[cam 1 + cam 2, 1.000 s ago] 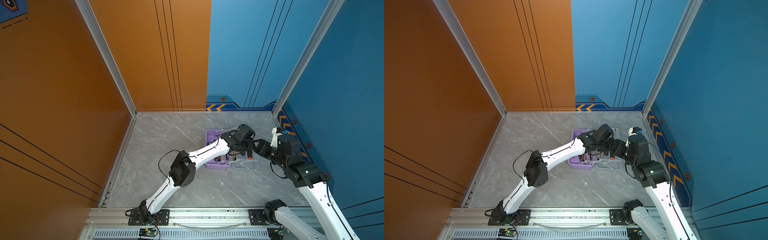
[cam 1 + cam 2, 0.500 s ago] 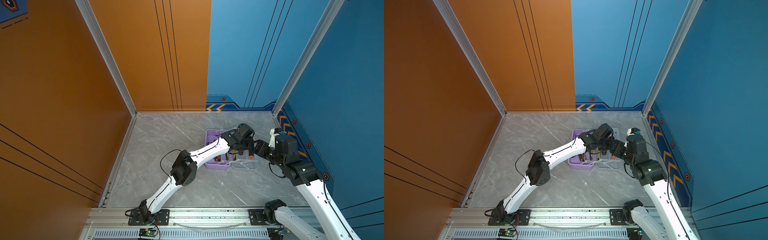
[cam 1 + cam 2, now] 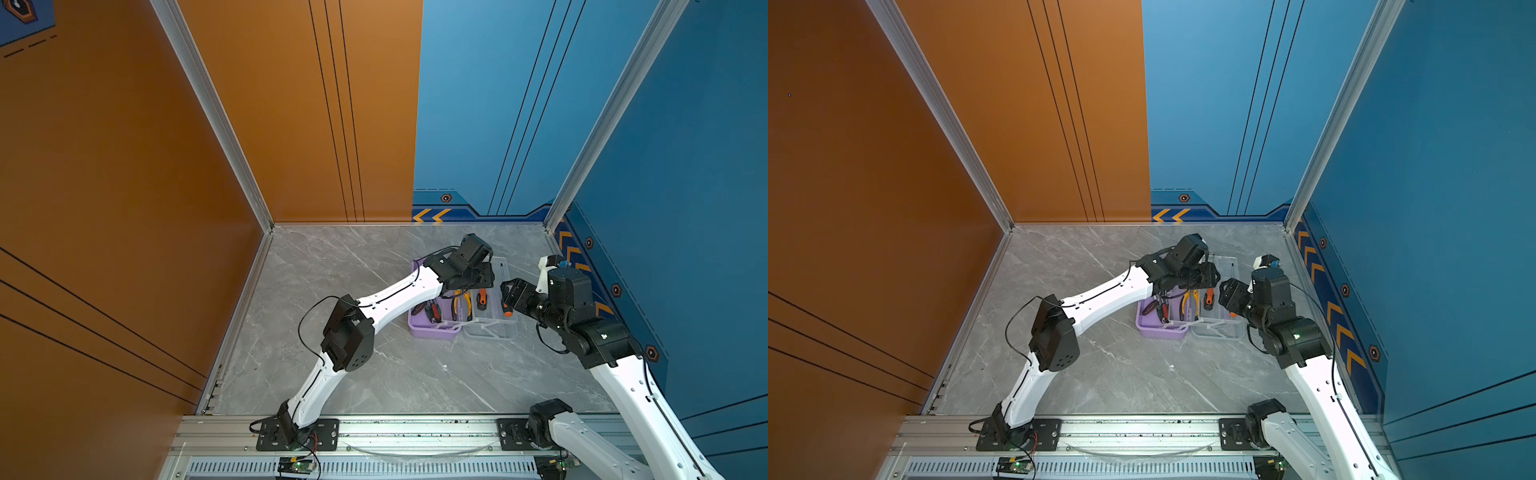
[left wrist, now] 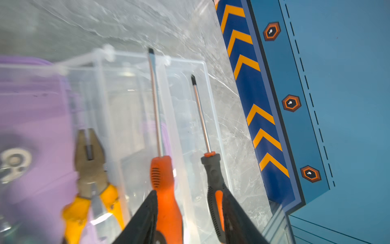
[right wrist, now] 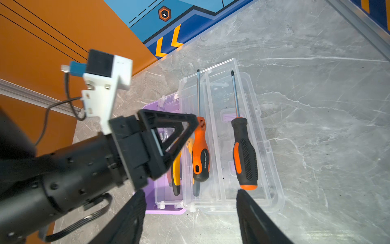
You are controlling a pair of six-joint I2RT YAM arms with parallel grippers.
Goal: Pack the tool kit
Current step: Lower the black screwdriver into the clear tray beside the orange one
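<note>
Toward two o'clock from the middle of the grey marble-look table [image 3: 374, 374] sits the glossy lilac case [image 3: 432, 332], its clear lid [image 3: 490, 330] flat at its three o'clock. On the lid lie an orange screwdriver [image 5: 200, 147], its white handle lettering apparently "GREENER", and a ribbed black-and-orange screwdriver [image 5: 244, 152], blades toward twelve, with yellow-handled pliers [image 4: 92, 169] at their nine o'clock. The right gripper [image 5: 190, 191] hangs spread wide on nothing, the left gripper [image 4: 189, 191] stands apart above both handles, its arm hiding much of the case, and orange chevrons [image 4: 263, 137] line the blue wall beyond.
</note>
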